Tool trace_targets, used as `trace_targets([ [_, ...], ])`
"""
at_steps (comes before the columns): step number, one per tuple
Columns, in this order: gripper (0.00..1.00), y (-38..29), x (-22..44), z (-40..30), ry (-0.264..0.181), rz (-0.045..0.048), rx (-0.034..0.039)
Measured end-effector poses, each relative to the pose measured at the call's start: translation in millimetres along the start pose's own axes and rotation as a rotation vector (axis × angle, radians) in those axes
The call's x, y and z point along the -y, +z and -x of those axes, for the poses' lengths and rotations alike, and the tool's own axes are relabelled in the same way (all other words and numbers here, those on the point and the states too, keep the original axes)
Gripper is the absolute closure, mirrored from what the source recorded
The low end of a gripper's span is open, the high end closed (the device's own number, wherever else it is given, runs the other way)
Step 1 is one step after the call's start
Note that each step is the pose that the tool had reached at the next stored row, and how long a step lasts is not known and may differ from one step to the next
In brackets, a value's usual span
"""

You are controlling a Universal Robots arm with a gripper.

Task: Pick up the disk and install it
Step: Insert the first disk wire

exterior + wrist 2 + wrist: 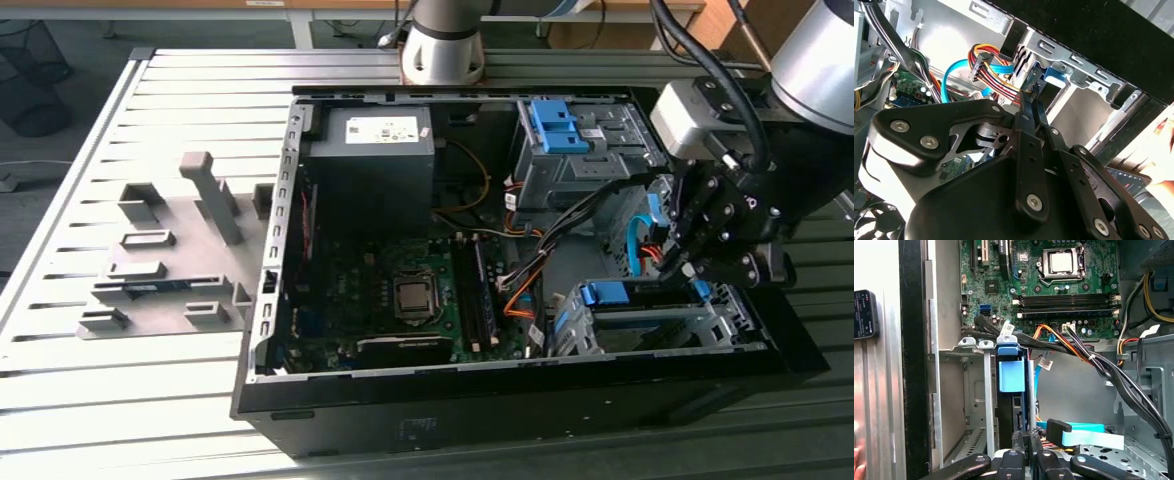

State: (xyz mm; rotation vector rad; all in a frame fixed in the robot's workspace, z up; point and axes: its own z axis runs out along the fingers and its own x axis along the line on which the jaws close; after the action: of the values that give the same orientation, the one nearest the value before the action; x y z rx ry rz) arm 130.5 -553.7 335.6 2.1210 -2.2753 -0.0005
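Note:
The disk sits on edge in the drive cage (650, 330) at the front corner of the open computer case (521, 395), at the exterior view's right. Its blue frame (625, 293) shows along the cage top, and in the first wrist view the blue frame (1010, 374) stands over the disk's dark edge (1004, 415). My gripper (697, 272) hangs just above that end of the disk. Its fingers (1026, 107) lie close together, shut, with the tips at the blue frame (1050, 76). Whether they touch it I cannot tell.
Orange, black and light-blue cables (638, 235) run beside the cage near my gripper. Also in the case are a motherboard (387, 290), a dark power supply box (371, 150) and an upper bay with a blue clip (554, 125). A grey fixture (160, 265) lies on the slatted table. A hand (858, 462) rests outside the case.

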Motion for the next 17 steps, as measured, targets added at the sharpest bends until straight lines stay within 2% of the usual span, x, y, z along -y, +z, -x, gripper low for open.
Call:
trace_targets([
  [17, 0.84, 2.5, 0.4, -3.8, -0.01, 0.0003, 0.0007],
])
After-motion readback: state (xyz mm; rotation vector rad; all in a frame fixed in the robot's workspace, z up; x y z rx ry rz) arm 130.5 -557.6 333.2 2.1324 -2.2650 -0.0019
